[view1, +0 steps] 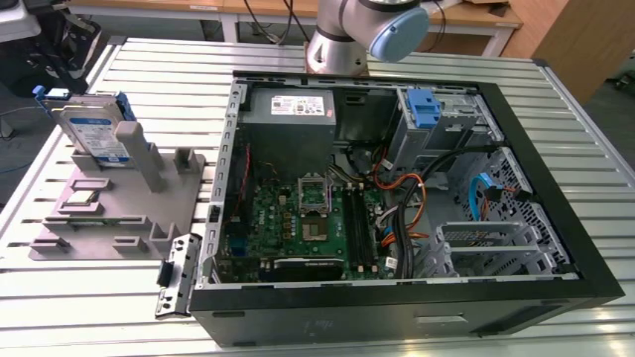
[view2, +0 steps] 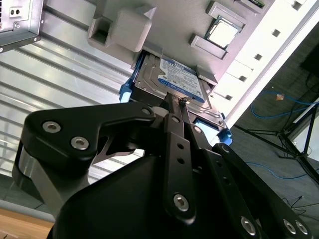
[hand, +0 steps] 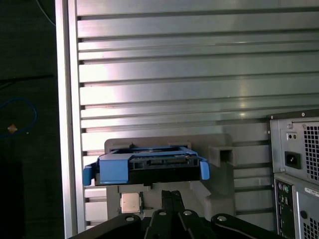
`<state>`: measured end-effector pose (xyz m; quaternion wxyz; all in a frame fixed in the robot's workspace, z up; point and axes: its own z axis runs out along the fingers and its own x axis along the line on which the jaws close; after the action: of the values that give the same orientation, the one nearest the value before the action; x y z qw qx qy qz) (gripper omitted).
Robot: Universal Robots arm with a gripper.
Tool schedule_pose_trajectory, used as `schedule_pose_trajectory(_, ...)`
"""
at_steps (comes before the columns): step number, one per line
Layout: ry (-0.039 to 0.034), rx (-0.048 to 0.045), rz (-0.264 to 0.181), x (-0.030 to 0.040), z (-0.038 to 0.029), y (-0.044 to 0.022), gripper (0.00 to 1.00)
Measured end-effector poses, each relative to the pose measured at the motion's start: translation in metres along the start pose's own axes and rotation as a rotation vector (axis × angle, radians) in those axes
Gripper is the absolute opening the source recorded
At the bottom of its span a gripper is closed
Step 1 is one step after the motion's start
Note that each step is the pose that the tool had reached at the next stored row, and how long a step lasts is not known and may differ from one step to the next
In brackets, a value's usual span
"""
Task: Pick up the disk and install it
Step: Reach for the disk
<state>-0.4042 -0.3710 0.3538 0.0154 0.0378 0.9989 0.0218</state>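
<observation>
In the exterior view, 1 ribbed aluminium table (view1: 169, 63) carries 1 open black desktop computer case (view1: 397, 316) lying on its side, with 1 grey power supply box (view1: 293, 108) and 1 upright blue plastic latch piece (view1: 424, 110) inside it. To the exterior view's left of the case sits 1 grey moulded plastic fixture (view1: 119, 216), and the disk (view1: 94, 134), a flat silver metal hard drive with a white-and-blue label and blue side rails, stands on edge in a slot of that fixture, its lower part hidden by the slot. 1 small square processor chip (view1: 82, 198) lies in a pocket nearer the fixture's front. The 1 grey robot arm (view1: 347, 33) rises behind the case and is cut off by the picture's upper edge; wooden furniture (view1: 575, 37) stands beyond the table. In the second wrist view, the black gripper (view2: 178, 101) points at the labelled face of the disk, its 2 fingers (view2: 172, 129) pressed together with nothing between them; the gripper's body covers part of the disk, and I cannot tell whether the tips touch it. Past the table edge lies a dark floor (view2: 269, 144) with 1 blue cable (view2: 264, 92). In the first wrist view, the disk shows edge-on between its 2 blue rails, and the closed fingertips sit near it but apart, with the case's rear panel (hand: 299, 164) cut off at the side.
</observation>
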Motion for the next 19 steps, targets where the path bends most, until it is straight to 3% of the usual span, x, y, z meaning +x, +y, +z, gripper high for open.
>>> schedule_pose_trajectory(8, 0.0, 0.0, 0.0, 0.0054, 0.0015, 0.0004, 0.1)
schedule_pose_trajectory(19, 0.0, 0.0, 0.0, 0.0125, 0.0054, 0.0117, 0.1)
